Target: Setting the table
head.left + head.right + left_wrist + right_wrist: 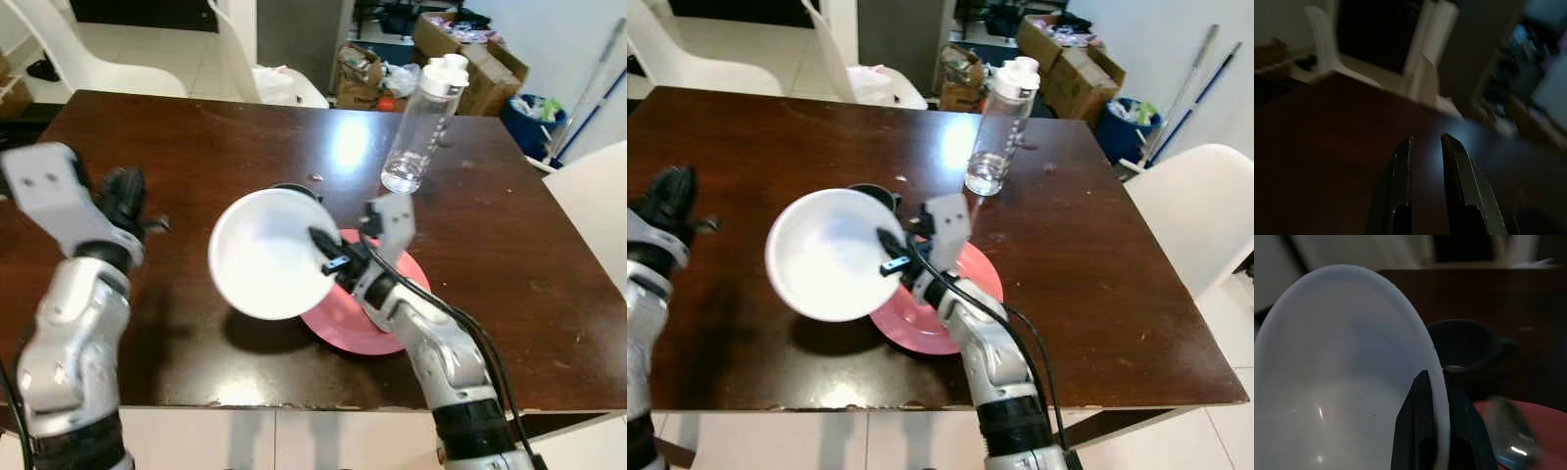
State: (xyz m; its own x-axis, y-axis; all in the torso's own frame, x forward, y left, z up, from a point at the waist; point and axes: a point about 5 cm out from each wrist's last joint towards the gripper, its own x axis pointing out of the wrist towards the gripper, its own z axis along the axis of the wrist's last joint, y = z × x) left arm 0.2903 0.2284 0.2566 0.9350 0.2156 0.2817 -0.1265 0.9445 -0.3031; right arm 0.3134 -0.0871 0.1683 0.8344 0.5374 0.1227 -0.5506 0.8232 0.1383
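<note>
A white bowl [266,253] is held up off the counter [196,147] by the right gripper [328,253], whose fingers are pinched on the bowl's rim, one inside and one outside, as seen clearly in the right wrist view. The bowl is tipped up on edge, so its round opening is turned toward the camera and up, not flat. It's a smooth, matte plastic-looking thing, round and fairly deep. It's hanging over the left edge of a pink plate [367,313], which is lying flat on the dark glossy wooden counter near the front edge. Something shiny and metallic, maybe a spoon [1511,440], is glimpsed on the plate in the right wrist view, but it's too blurred to be sure. A small dark cup [1464,345] is tucked just behind the bowl. A clear plastic bottle [423,122] with a white cap is stood upright further back on the counter. The left gripper [1425,161] is held over the counter's left side, fingers slightly parted with nothing between them. White chairs [78,49] are seen behind the counter.
</note>
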